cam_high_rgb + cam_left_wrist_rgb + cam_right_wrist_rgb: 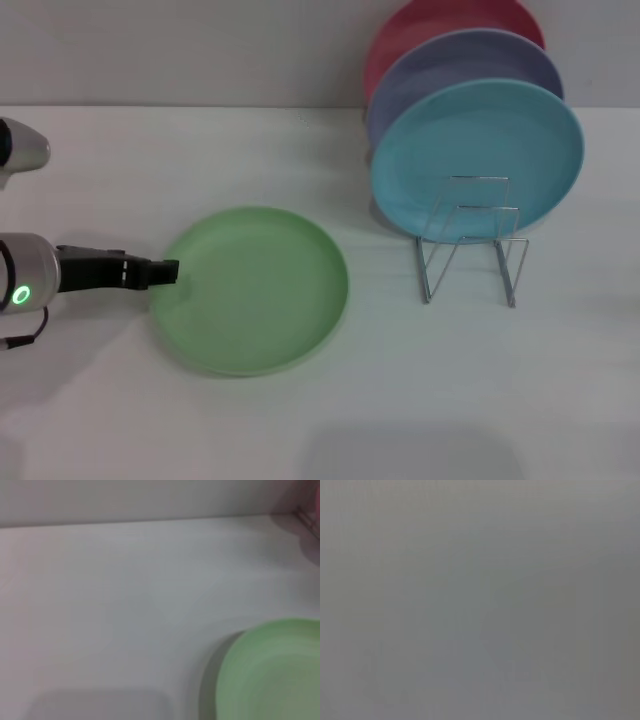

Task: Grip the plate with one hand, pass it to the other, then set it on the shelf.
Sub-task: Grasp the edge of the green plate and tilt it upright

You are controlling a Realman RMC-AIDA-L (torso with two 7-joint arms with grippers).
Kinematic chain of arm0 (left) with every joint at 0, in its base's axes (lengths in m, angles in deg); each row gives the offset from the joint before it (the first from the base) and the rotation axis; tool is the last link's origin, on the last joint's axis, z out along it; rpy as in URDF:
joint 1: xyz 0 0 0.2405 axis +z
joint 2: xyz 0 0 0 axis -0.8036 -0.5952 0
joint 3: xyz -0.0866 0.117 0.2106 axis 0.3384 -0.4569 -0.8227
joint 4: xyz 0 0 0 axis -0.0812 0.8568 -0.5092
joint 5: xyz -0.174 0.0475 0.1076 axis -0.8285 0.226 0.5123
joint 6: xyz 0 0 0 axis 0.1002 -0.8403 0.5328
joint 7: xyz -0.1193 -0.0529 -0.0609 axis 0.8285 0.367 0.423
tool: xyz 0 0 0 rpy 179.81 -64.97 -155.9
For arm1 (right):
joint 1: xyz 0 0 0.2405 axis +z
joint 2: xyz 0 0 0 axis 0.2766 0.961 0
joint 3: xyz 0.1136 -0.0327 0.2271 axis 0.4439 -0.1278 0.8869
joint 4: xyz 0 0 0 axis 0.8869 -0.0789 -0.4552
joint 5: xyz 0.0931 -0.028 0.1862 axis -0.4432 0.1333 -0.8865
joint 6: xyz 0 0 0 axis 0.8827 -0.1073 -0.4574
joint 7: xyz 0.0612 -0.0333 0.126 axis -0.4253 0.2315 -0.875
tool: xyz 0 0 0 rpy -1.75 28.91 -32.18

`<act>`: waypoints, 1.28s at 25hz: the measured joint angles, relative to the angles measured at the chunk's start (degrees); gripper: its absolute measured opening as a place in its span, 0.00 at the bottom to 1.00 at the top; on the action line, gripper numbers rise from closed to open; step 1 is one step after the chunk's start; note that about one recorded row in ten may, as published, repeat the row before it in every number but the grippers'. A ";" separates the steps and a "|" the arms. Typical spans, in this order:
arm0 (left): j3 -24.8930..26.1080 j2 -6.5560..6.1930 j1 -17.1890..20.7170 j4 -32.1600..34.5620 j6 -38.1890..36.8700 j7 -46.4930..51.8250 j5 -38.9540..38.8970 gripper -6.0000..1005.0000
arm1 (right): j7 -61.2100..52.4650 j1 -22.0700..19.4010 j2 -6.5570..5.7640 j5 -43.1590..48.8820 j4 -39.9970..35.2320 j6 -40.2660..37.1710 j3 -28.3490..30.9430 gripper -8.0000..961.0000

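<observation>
Light green plate (pixel 250 290): lies flat on the white table (pixel 400 400), left of the table's middle and nearer the front edge than the back. Left gripper (pixel 165 270): black, on a silver arm segment with a green light, reaching in level from the table's left edge; its tip is at the plate's left rim, but whether the fingers are spread or closed on that rim cannot be told. The left wrist view shows part of the plate (pixel 270 675) on bare table. Wire rack (pixel 470 240): thin silver, upright loops, standing right of the plate and apart from it, toward the back right. Turquoise plate (pixel 478 160): upright on edge in the rack. Lavender plate (pixel 450 65): upright just behind the turquoise one. Red plate (pixel 420 25): upright behind the lavender, nearest the back edge. Right gripper: out of sight; its wrist view shows only flat grey.
</observation>
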 joint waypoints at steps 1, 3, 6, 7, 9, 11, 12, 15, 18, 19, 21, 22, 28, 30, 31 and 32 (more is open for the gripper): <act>-0.06 0.01 -0.29 -0.40 0.27 -0.26 0.00 0.67 | 0.00 0.00 0.00 0.00 0.00 0.00 0.08 0.77; -0.08 0.08 -0.92 -1.13 0.82 -0.77 -0.03 0.66 | 0.00 0.00 0.00 0.00 0.00 -0.01 0.17 0.77; -0.11 0.15 -1.89 -2.70 1.26 -1.05 -0.04 0.65 | 0.00 -0.01 0.00 0.01 0.00 -0.03 0.20 0.77; -0.12 0.15 -2.26 -3.23 1.38 -1.05 -0.04 0.65 | 0.00 -0.01 0.00 0.01 0.00 -0.04 0.20 0.77; -0.13 0.17 -2.66 -3.92 1.55 -1.06 -0.04 0.64 | 0.00 -0.02 0.00 0.02 0.00 -0.05 0.18 0.77; -0.18 0.18 -3.01 -4.44 1.85 -1.07 -0.04 0.63 | 0.00 -0.02 0.00 0.03 0.00 -0.08 0.16 0.77; -0.20 0.19 -3.14 -4.60 2.07 -1.06 -0.03 0.63 | 0.00 -0.02 0.00 0.04 0.00 -0.10 0.16 0.77; -0.08 0.19 -3.34 -4.72 2.87 -1.03 0.11 0.62 | 0.00 -0.02 0.00 0.04 0.00 -0.13 0.14 0.77; -0.02 0.09 -3.49 -4.73 3.44 -1.11 0.19 0.61 | 0.00 -0.02 0.00 0.04 0.00 -0.14 0.13 0.77; -0.08 0.05 -3.54 -4.73 3.55 -1.13 0.31 0.60 | 0.00 -0.01 0.00 0.04 0.00 -0.15 0.12 0.77; -0.18 0.06 -3.75 -4.73 3.63 -1.14 0.68 0.60 | 0.00 -0.01 0.00 0.04 0.00 -0.15 0.06 0.77; -0.22 0.09 -3.89 -4.79 3.70 -1.14 0.99 0.59 | 0.00 -0.01 0.00 0.04 0.00 -0.15 0.00 0.77; -0.11 0.20 -4.23 -4.77 4.04 -1.16 1.51 0.53 | 0.00 -0.01 0.00 0.04 0.00 -0.15 -0.08 0.77; -0.14 0.21 -4.22 -4.54 4.07 -1.16 1.51 0.44 | 0.00 -0.01 0.00 0.04 0.00 -0.15 -0.08 0.77; -0.19 0.21 -4.20 -4.49 4.09 -1.16 1.51 0.40 | 0.00 -0.01 0.00 0.04 0.00 -0.15 -0.07 0.77; -0.21 0.22 -4.20 -4.44 4.11 -1.16 1.51 0.35 | 0.01 -0.01 0.00 0.04 0.00 -0.15 -0.07 0.77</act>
